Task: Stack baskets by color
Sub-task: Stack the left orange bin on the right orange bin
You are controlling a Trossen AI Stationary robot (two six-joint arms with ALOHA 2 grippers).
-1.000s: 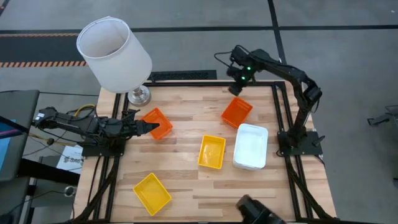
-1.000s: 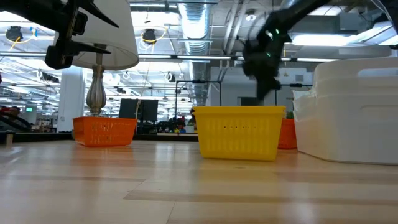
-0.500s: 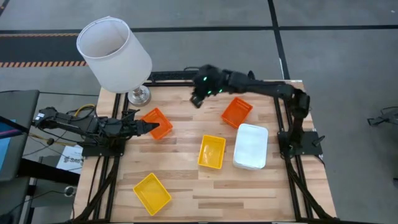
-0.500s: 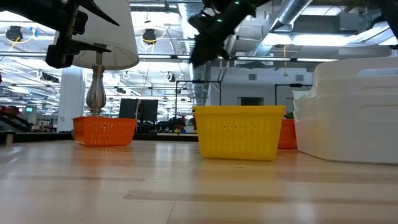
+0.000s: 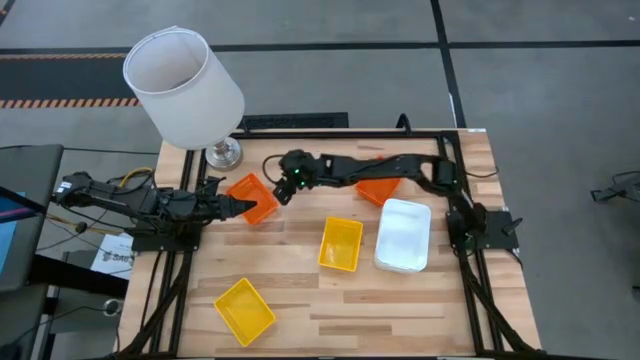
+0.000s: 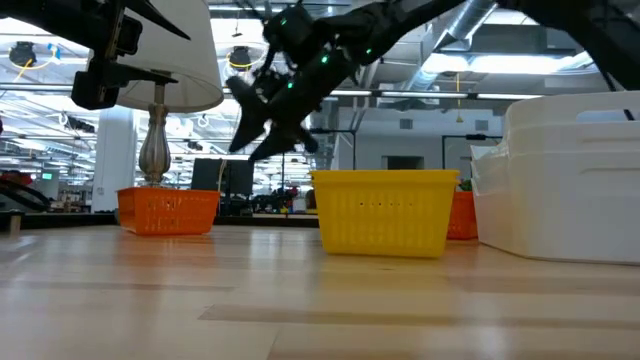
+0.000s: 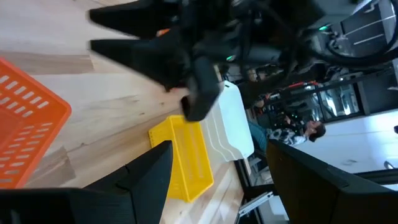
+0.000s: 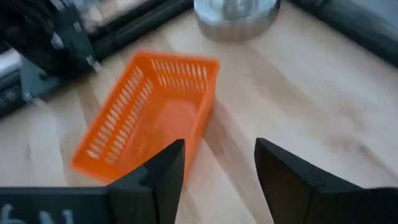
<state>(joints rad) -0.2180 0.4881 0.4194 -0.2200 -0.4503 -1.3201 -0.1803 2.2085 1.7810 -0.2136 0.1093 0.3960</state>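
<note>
A: Taking the large white cylindrical lampshade (image 5: 183,87) on its silver base as the marker, where does the right gripper (image 5: 283,190) sit?

B: Out in front of the lamp's base, reached across the wooden table (image 5: 300,300). It hangs above the boards just beside the small orange plastic slotted basket (image 5: 252,198), and its two dark fingers (image 8: 163,171) stand apart with nothing between them.

A: And the left gripper (image 5: 228,206)?

B: It lies at that same orange basket, on the side away from the right gripper. Its fingers are apart.

A: The other baskets?

B: A second orange basket (image 5: 378,189) lies farther from the lamp, partly under the right arm. Next to it is the white plastic basket stack (image 5: 403,235), and a yellow plastic basket (image 5: 340,244) lies just beside the white. Another yellow basket (image 5: 245,310) lies well apart, at the table's near edge.
</note>
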